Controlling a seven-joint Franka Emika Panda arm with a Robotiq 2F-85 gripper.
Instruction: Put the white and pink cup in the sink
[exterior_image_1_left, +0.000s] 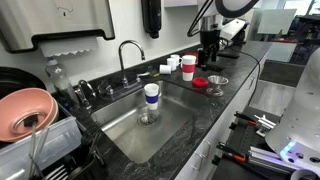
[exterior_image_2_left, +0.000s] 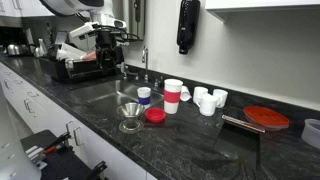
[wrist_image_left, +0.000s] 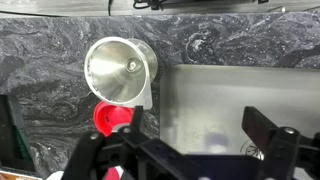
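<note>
The white and pink cup (exterior_image_1_left: 188, 67) stands upright on the dark counter beside the sink (exterior_image_1_left: 120, 125); it also shows in an exterior view (exterior_image_2_left: 173, 95). It is partly in the wrist view. My gripper (exterior_image_1_left: 210, 42) hangs open and empty above the counter, apart from the cup, and shows in an exterior view (exterior_image_2_left: 105, 40). In the wrist view its fingers (wrist_image_left: 185, 140) frame the steel sink (wrist_image_left: 230, 90). A white cup with a blue band (exterior_image_1_left: 151, 95) stands in the sink.
A metal funnel (wrist_image_left: 120, 68) and a red lid (wrist_image_left: 108, 118) lie on the counter by the sink edge. Small white cups (exterior_image_2_left: 205, 100) and a red plate (exterior_image_2_left: 266, 118) stand beyond. The faucet (exterior_image_1_left: 128, 52) arches behind the sink; a pink bowl (exterior_image_1_left: 25, 110) sits in a rack.
</note>
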